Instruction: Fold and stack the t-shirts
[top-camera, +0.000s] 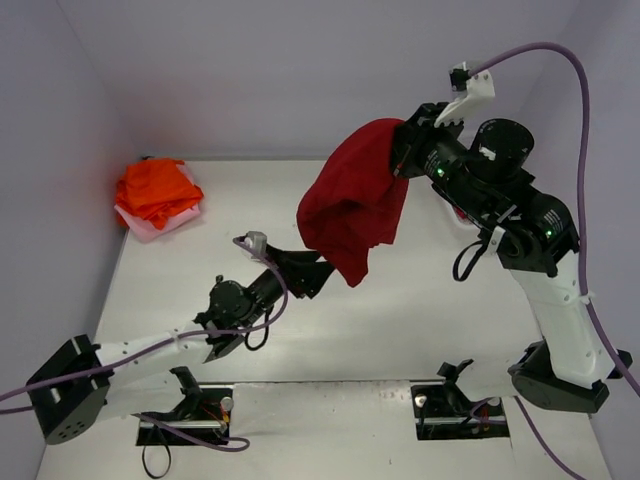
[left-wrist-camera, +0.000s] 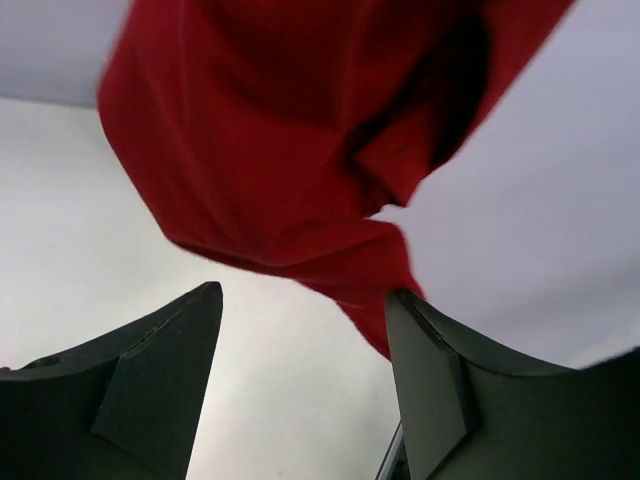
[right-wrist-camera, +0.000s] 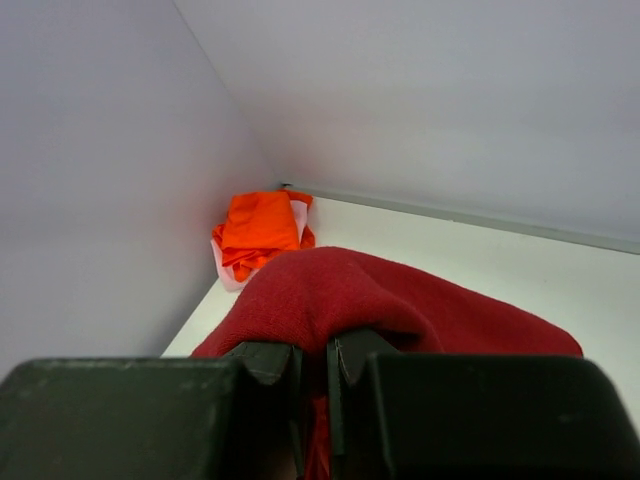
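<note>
White table (top-camera: 400, 320), pale walls around. My right gripper (right-wrist-camera: 312, 365) is clamped on dark red t-shirt (top-camera: 350, 205), holding it above table middle, cloth hanging down. My left gripper (top-camera: 322, 270) sits under its lower tip, jaws apart, nothing gripped. I see orange t-shirts (top-camera: 155, 190) piled on pale pink t-shirt (top-camera: 150, 228) in far left corner.

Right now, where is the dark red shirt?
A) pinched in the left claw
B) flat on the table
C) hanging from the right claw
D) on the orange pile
C: the right claw is shut on the dark red shirt, which hangs free; the left claw is open.
</note>
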